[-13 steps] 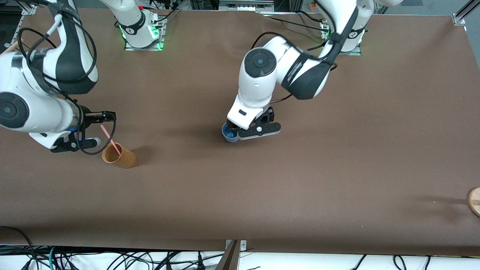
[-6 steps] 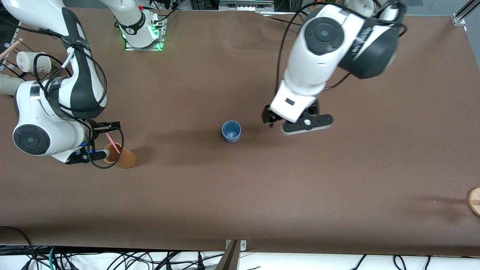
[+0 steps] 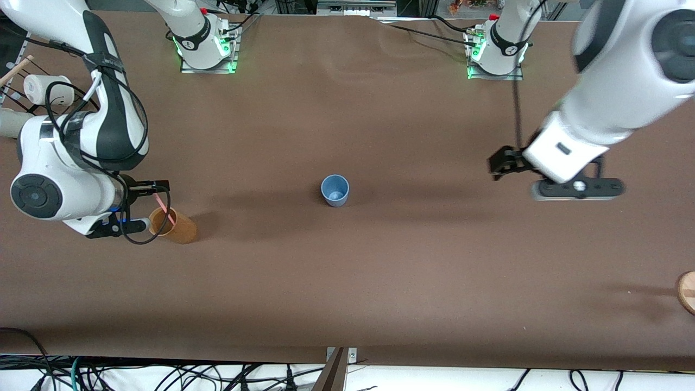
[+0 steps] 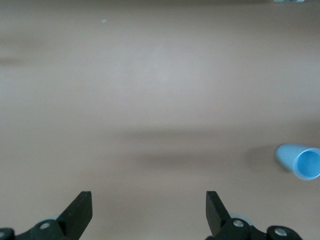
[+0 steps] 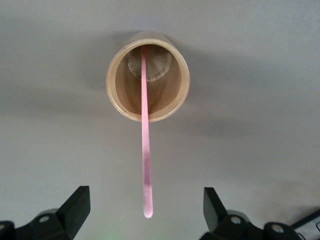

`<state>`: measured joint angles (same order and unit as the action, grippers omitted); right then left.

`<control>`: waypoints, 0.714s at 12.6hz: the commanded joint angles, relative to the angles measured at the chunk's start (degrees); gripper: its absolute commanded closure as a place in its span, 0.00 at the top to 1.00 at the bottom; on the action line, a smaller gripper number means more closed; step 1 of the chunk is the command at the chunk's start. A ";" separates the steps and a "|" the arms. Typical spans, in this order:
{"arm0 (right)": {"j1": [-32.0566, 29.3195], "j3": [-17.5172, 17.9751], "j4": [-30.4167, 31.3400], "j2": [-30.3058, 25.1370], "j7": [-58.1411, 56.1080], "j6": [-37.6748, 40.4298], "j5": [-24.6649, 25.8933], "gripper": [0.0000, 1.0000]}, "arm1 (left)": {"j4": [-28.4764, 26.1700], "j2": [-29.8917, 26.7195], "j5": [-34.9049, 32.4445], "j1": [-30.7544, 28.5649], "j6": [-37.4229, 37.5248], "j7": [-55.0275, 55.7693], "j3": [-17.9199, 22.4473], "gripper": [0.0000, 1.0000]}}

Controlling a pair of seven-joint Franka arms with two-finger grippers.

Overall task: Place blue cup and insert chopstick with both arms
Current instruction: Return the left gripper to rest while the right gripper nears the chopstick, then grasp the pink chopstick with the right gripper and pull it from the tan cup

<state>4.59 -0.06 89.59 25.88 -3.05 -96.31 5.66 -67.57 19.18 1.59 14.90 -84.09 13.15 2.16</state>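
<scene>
Chopstick (image 5: 145, 130), thin, straight and pink, stands tilted in the orange-brown tapered cup (image 3: 175, 227) at the right arm's end of the brown table (image 3: 380, 282), its free top leaning toward ten o'clock in the front view. The right gripper (image 5: 145, 212) hovers just above it, fingers spread wide and empty, with the stick's tip between them; a grasp needs those fingers to close across the stick's long axis. The small light-blue plastic cup (image 3: 335, 190) stands upright mid-table, at about three o'clock from the brown cup and well apart from it. The left gripper (image 4: 149, 210), also open and empty, hangs over bare table toward its own end, the blue cup at nine o'clock from it.
</scene>
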 commanded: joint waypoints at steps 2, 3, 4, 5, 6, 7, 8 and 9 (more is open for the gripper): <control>-0.28 -0.03 8.50 -5.57 -1.17 -4.50 -0.38 0.97 | -5.37 -5.73 0.34 -7.49 1.56 -5.77 -0.67 1.00; -0.28 -0.03 8.50 -5.66 -1.26 -4.59 -0.47 0.83 | -5.46 -6.43 0.52 -8.65 1.56 -5.77 -0.67 1.00; -0.28 -0.03 8.50 -5.40 -1.26 -4.68 -0.47 0.66 | -6.51 -7.48 0.35 -9.44 1.73 -5.86 -0.67 1.00; -0.28 -0.03 8.50 -5.05 -1.26 -5.11 -0.47 0.52 | -7.91 -8.63 0.34 -10.06 2.17 -5.95 -0.67 1.00; -0.37 -0.03 8.50 -4.61 -1.26 -5.73 -0.56 0.44 | -8.62 -9.42 0.43 -10.76 2.18 -7.17 -0.49 1.00; -0.37 -0.03 8.41 -4.17 -1.26 -6.26 -0.99 0.40 | -8.71 -9.95 0.43 -11.46 2.44 -7.61 -0.32 1.00; -0.63 -0.03 8.41 -3.99 -1.26 -6.26 -2.30 0.36 | -8.80 -10.91 0.35 -12.43 2.44 -7.88 -0.32 1.00; -0.72 -0.03 8.32 -3.90 -1.26 -6.09 -2.58 0.27 | -10.28 -11.18 1.04 -14.09 2.70 -8.92 -0.40 1.00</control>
<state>4.46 -0.11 96.74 22.74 -3.15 -101.56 4.57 -74.05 10.85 1.59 3.37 -81.60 7.03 2.16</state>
